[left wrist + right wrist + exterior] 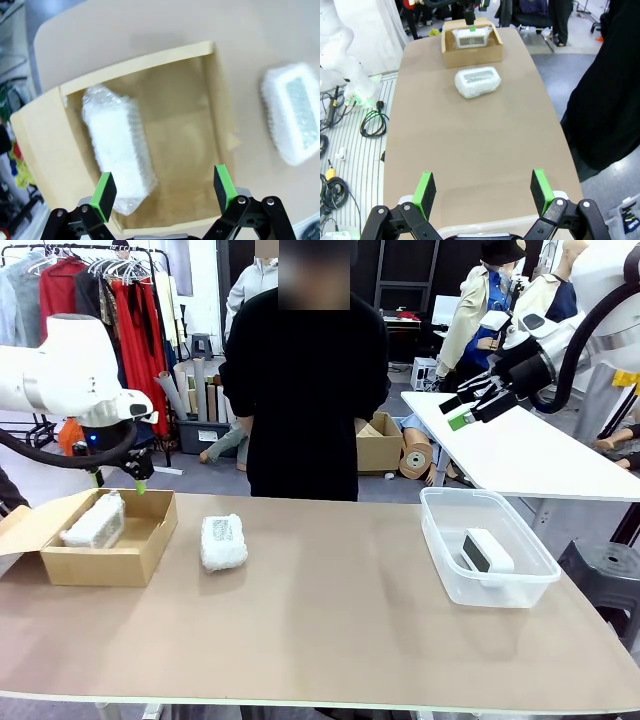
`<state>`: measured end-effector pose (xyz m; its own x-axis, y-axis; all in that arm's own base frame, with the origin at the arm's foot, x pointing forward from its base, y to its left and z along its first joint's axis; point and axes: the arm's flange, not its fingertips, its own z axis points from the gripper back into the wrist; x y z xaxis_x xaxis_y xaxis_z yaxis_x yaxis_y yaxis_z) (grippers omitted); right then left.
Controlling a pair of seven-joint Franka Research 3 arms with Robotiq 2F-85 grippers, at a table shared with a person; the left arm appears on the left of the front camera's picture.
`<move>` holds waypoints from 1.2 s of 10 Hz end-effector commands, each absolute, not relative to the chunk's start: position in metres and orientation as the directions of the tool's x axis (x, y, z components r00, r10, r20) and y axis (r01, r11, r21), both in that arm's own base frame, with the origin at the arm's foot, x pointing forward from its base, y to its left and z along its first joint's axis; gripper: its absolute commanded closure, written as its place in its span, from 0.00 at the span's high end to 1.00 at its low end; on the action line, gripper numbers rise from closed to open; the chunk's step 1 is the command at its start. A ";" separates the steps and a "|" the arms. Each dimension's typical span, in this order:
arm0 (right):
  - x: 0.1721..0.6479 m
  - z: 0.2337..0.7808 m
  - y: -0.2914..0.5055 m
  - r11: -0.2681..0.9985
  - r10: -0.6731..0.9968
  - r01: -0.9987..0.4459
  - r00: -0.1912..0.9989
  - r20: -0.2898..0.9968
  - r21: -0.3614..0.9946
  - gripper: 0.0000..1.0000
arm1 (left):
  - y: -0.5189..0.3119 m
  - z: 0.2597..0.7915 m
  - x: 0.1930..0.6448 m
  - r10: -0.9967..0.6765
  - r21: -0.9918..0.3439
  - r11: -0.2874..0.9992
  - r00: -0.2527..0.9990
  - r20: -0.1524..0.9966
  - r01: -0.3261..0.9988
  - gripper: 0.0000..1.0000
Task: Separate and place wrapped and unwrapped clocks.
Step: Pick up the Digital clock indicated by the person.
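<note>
Behind box wall (110, 565), wrapped clock (93, 522) (partly hidden).

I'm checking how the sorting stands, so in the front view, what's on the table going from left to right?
Cardboard box with one wrapped clock inside → second wrapped clock, lying loose outside any container → clear plastic bin holding the unwrapped clock.

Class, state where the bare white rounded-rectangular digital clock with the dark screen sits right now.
In the front view, the clock lies inside the clear plastic tub on the right side of the tan table, far from the loose white wrapped bundle.
</note>
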<state>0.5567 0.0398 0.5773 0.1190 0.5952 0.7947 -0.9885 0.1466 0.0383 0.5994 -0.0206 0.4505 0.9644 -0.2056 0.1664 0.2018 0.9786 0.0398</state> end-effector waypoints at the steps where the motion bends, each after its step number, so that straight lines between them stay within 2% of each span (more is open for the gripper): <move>1: 0.556 0.579 0.040 0.147 0.593 -0.989 0.116 0.797 0.035 1.00 | -0.019 0.474 0.579 -0.312 0.003 0.948 0.926 0.215 0.318 1.00; 3: 0.556 0.579 0.040 0.147 0.593 -0.989 0.116 0.797 0.035 1.00 | -0.033 0.497 0.565 -0.445 0.006 0.887 0.850 0.280 0.462 1.00; 4: 0.556 0.579 0.040 0.147 0.593 -0.989 0.116 0.797 0.035 1.00 | -0.035 0.518 0.559 -0.542 -0.023 0.808 0.759 0.361 0.588 1.00; 5: 0.556 0.579 0.040 0.147 0.593 -0.989 0.116 0.797 0.035 1.00 | -0.034 0.530 0.556 -0.573 -0.054 0.764 0.715 0.401 0.642 1.00; 6: 0.556 0.579 0.040 0.147 0.593 -0.989 0.116 0.797 0.035 1.00 | -0.025 0.546 0.558 -0.643 -0.104 0.639 0.604 0.470 0.762 1.00; 7: 0.556 0.579 0.040 0.147 0.593 -0.989 0.116 0.797 0.035 1.00 | -0.021 0.555 0.559 -0.679 -0.089 0.546 0.503 0.535 0.833 1.00; 10: 0.556 0.579 0.040 0.147 0.593 -0.989 0.116 0.797 0.035 1.00 | -0.004 0.573 0.559 -0.598 -0.024 0.326 0.225 0.769 0.945 1.00; 12: 0.556 0.579 0.040 0.147 0.593 -0.989 0.116 0.797 0.035 1.00 | 0.011 0.578 0.560 -0.596 0.087 0.204 0.053 0.801 0.975 1.00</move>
<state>0.5567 0.0398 0.5773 0.1190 0.5952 0.7947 -0.9885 0.1465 0.0383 0.5545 -0.0025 0.5825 0.1127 -0.6081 0.7858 0.9561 0.2817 0.0809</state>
